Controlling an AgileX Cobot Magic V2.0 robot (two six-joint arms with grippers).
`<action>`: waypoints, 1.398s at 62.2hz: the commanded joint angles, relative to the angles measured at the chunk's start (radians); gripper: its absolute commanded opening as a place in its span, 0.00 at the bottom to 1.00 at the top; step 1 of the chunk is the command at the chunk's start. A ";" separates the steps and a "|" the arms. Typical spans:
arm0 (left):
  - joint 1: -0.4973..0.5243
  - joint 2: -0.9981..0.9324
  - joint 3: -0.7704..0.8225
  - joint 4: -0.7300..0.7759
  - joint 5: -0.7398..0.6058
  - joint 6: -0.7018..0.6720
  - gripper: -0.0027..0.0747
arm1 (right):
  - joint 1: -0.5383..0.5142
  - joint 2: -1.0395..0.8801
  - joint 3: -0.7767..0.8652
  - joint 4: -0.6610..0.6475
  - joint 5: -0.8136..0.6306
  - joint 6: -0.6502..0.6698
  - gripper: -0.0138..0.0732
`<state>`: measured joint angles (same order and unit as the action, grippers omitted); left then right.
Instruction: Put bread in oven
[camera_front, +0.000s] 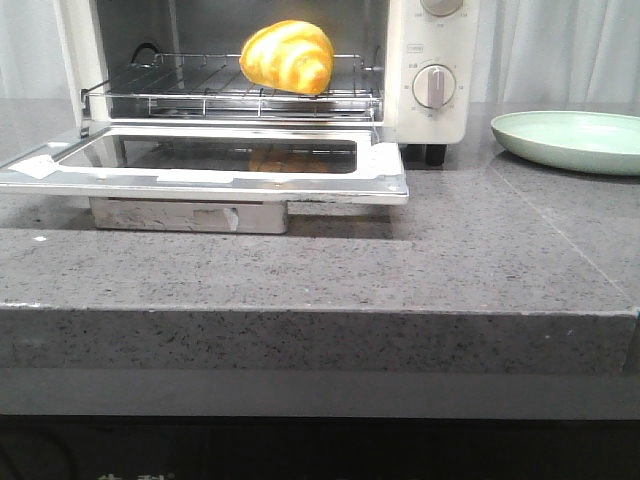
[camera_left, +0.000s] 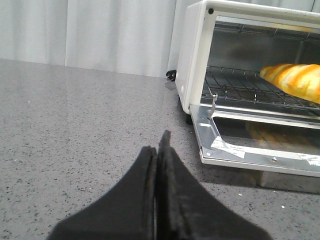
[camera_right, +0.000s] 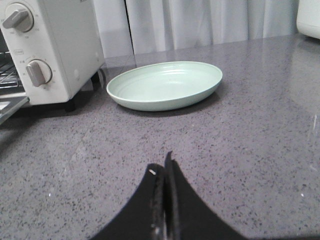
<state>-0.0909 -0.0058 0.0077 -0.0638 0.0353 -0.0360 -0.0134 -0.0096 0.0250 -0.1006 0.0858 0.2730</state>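
The golden-yellow bread (camera_front: 288, 56) with orange-brown stripes lies on the wire rack (camera_front: 200, 85) inside the cream-white oven (camera_front: 440, 110). The oven's glass door (camera_front: 210, 165) is dropped open and flat. The bread also shows in the left wrist view (camera_left: 295, 80) on the rack. My left gripper (camera_left: 157, 145) is shut and empty, low over the counter, left of the oven. My right gripper (camera_right: 164, 162) is shut and empty, over the counter in front of the green plate (camera_right: 165, 85). Neither gripper shows in the front view.
A pale green empty plate (camera_front: 570, 140) sits right of the oven. The oven knobs (camera_front: 434, 86) face forward. A metal tray (camera_front: 190, 213) sits under the open door. The grey stone counter (camera_front: 400, 270) ends at a front edge. White curtains hang behind.
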 joint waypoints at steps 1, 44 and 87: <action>0.003 -0.020 0.024 -0.007 -0.079 -0.001 0.01 | -0.006 -0.023 0.005 0.004 -0.098 -0.008 0.02; 0.003 -0.020 0.024 -0.007 -0.079 -0.001 0.01 | -0.006 -0.022 0.005 0.231 -0.099 -0.342 0.02; 0.003 -0.020 0.024 -0.007 -0.079 -0.001 0.01 | -0.044 -0.022 0.005 0.224 -0.097 -0.340 0.02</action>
<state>-0.0909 -0.0058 0.0077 -0.0638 0.0353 -0.0360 -0.0551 -0.0096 0.0256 0.1240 0.0748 -0.0573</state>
